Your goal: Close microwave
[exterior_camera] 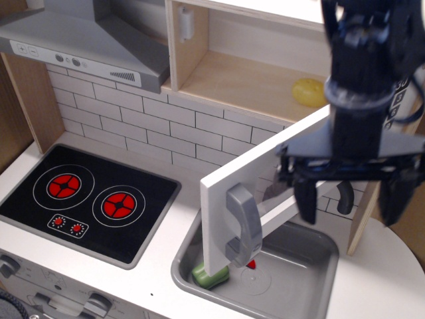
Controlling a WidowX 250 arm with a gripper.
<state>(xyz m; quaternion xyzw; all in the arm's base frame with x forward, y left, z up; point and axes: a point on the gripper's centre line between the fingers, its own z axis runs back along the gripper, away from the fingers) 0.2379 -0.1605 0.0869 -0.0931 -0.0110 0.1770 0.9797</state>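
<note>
Toy kitchen, microwave up at the far right with its door swung wide open.

Largest first: pale wooden microwave box set high at the far right, beside the grey range hood on the left, above the white brick backsplash. Next, wide white door hanging open toward the near side, out over the grey sink, grey vertical handle on its free left edge (keypad end mostly hidden behind the arm). Black hob with two red rings on the counter at the near left. Black gripper pointing down just right of the door's middle, fingers spread wide apart, nothing between them. Smallest: yellow item lying inside the microwave cavity at the right, green item in the sink's near left corner.
</note>
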